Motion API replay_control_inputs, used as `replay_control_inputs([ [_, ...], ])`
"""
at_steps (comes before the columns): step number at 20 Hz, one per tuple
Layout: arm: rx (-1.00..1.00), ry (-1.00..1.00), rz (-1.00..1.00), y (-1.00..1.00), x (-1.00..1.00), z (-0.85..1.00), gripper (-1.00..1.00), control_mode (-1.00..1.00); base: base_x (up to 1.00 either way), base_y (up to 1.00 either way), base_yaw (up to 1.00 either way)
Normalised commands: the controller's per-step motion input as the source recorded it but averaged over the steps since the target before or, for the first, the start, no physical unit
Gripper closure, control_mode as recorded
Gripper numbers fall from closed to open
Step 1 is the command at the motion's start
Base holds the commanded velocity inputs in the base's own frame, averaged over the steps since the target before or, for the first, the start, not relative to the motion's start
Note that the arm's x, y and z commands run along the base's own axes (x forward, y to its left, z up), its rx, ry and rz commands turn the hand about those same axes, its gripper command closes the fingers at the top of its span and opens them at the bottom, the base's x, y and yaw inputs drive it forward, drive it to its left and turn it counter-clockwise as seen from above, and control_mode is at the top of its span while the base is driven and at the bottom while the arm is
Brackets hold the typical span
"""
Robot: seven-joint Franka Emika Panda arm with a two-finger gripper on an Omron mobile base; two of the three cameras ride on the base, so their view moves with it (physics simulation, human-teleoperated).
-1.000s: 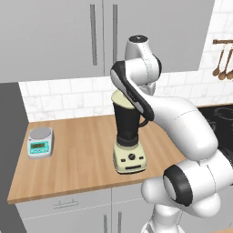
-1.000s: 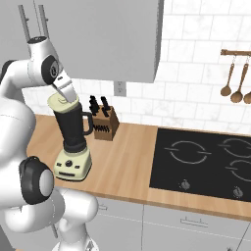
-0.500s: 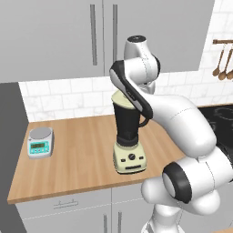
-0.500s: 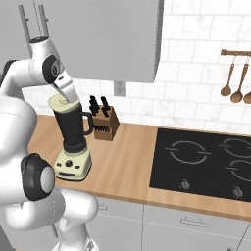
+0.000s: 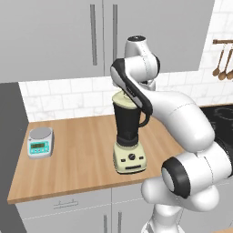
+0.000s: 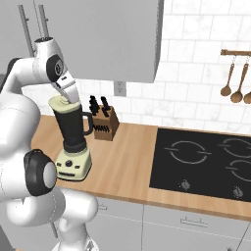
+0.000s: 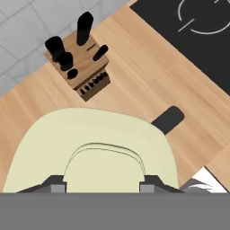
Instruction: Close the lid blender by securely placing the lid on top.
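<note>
The blender [image 5: 129, 132], a dark jar with a side handle on a cream base, stands on the wooden counter; it is also in the right base view [image 6: 73, 135]. The pale cream lid [image 5: 119, 98] sits at the jar's mouth, level with the rim [image 6: 59, 102]. My gripper [image 6: 66, 99] comes down on it from above. In the hand view the lid [image 7: 99, 139] spreads wide, its raised centre pinched between my gripper's [image 7: 102, 185] fingertips [image 7: 55, 183]. The jar's handle [image 7: 167, 120] sticks out beyond the lid's edge. My gripper is shut on the lid.
A wooden knife block [image 6: 104, 122] stands by the wall behind the blender, seen too from the hand [image 7: 78, 67]. A grey-and-teal scale [image 5: 40, 142] sits at the counter's left. The black cooktop [image 6: 206, 162] lies to the right. Wall cabinets hang overhead.
</note>
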Motion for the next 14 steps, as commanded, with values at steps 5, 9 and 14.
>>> replay_control_inputs([
  [5,0.00,0.10,0.00,0.00,0.00,-0.19,1.00,-1.00,0.00,0.00,0.00],
  [9,0.00,0.06,0.00,0.00,-0.03,-0.27,1.00,-1.00,0.00,0.00,0.00],
  [14,-0.04,0.00,0.00,0.00,-0.14,-0.33,1.00,-1.00,0.00,0.00,0.00],
])
